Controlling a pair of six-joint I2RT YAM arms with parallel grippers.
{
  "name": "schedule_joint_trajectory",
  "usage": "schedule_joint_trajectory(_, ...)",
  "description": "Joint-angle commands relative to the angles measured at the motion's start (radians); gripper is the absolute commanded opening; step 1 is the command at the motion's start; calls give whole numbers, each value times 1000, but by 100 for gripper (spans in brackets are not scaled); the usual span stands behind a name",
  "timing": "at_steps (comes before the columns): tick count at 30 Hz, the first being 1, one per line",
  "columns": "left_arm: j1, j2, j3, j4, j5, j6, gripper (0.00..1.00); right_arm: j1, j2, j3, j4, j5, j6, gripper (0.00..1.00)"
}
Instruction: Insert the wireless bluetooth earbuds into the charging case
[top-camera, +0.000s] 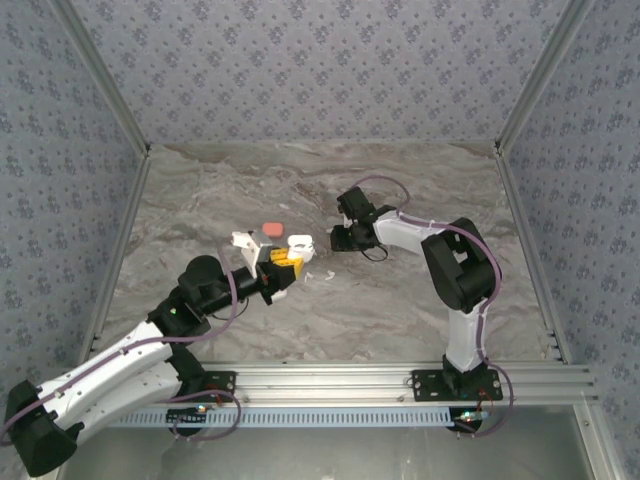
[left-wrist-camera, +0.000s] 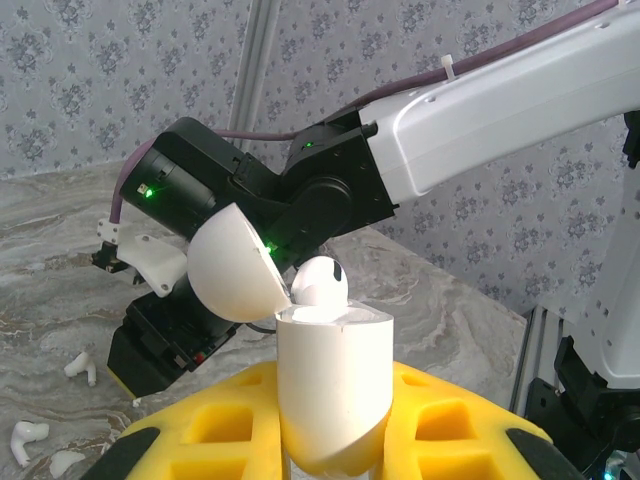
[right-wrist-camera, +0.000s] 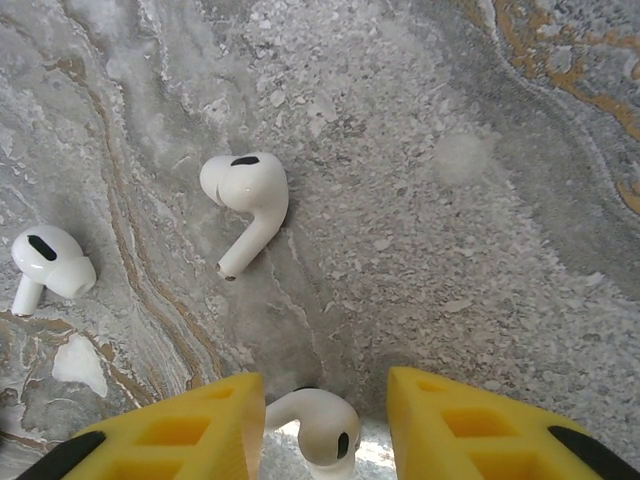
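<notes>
Earbud (right-wrist-camera: 312, 430) lying at 6 o'clock between right gripper (right-wrist-camera: 325, 400) fingers, jaws part-open, nothing pinched yet. Close squarely on the bulb, then carry toward charging case (left-wrist-camera: 330, 380), clamped open-lidded in left gripper (left-wrist-camera: 330, 435).

No readable text, no labels or brand marks, no numbers or signs on anything

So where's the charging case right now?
Left wrist view, centre: the white charging case stands clamped between the left gripper's yellow fingers, lid open, one white earbud poking from its top.
</notes>
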Motion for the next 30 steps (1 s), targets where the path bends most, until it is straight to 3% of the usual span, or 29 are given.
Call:
schedule_joint_trajectory(1, -9, -4, 3, 15, -5, 7, 0, -2, 17, 9, -32, 0, 11, 37)
schedule_joint_trajectory(20, -9, 3, 1, 18, -4, -3, 0, 5, -2, -11, -52, -14, 4, 21)
schedule_joint_trajectory(30, -9, 8, -8, 36, -3, -10, 0, 17, -301, -120, -51, 91, -88, 21)
